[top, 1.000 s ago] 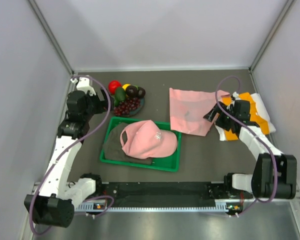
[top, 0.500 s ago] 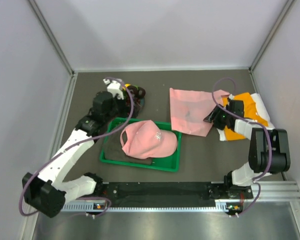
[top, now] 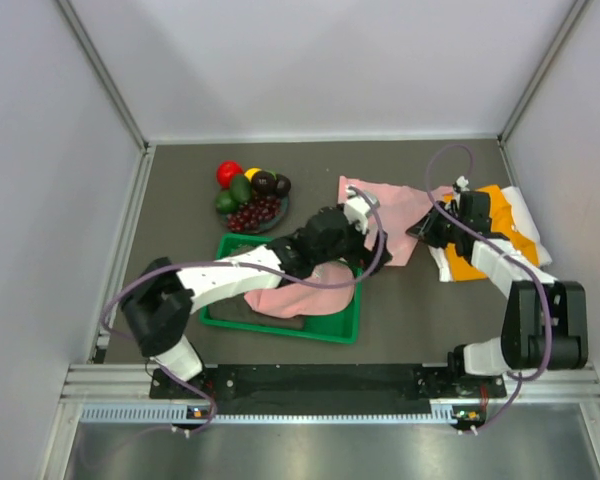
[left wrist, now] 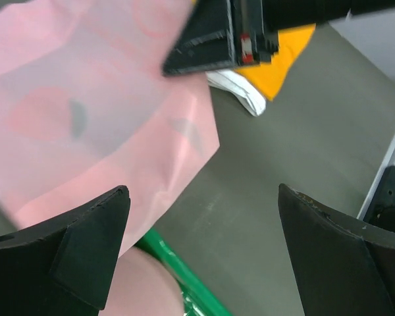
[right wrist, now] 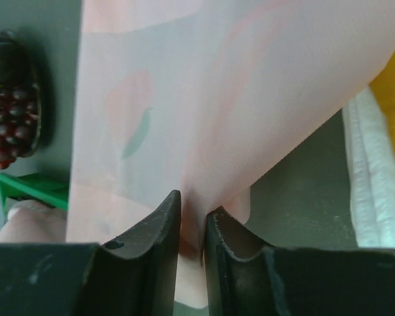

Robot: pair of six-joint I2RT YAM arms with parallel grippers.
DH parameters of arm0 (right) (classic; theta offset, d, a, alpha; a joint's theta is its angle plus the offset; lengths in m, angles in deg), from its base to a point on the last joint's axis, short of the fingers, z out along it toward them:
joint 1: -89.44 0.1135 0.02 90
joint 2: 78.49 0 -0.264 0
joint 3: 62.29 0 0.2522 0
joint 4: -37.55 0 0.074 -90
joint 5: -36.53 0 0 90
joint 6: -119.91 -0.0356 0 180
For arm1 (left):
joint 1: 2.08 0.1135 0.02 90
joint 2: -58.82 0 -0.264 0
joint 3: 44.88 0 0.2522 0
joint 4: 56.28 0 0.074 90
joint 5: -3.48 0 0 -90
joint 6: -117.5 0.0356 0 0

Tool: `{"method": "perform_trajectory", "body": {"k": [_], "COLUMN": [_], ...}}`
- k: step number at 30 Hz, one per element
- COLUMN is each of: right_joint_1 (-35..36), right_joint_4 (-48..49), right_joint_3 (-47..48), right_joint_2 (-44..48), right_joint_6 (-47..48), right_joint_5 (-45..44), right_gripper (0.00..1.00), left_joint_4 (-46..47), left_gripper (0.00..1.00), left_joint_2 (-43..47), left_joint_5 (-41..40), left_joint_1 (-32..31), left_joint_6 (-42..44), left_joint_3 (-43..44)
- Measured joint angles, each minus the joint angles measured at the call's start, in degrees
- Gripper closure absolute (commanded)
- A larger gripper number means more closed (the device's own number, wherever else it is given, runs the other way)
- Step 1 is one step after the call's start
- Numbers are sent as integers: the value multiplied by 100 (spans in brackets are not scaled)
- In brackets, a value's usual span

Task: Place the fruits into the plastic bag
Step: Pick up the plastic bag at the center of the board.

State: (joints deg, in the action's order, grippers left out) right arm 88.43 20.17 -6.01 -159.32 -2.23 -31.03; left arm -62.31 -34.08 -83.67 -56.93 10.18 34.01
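Pinching plastic bag (right wrist: 204,99), right gripper (right wrist: 193,207) | left gripper (left wrist: 203,197) spread above it

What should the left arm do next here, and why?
Probably lower the left gripper, jaws open, onto the plastic bag edge beneath it and close. The right gripper pinches that bag nearby, and the fruits sit outside it.
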Motion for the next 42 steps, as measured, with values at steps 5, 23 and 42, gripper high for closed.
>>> {"method": "perform_trajectory", "body": {"k": [5, 23, 42], "right_joint_1": [286, 542, 151], "right_joint_4": [-114, -658, -1488], "right_joint_3": [0, -11, 507], "right_joint_2": [667, 1392, 2092], "right_joint_6": [-177, -348, -144], "right_joint_5": [13, -26, -46], "right_gripper": [83, 83, 19], "left_joint_4": [507, 1543, 704], "left_gripper": [1, 10, 100], "left_joint_2": [-625, -1375, -1235], "left_joint_5": [98, -382, -820], "left_joint_1": [-243, -293, 144], "left_joint_6": [142, 376, 348], "left_joint_3": [28, 289, 350]}}
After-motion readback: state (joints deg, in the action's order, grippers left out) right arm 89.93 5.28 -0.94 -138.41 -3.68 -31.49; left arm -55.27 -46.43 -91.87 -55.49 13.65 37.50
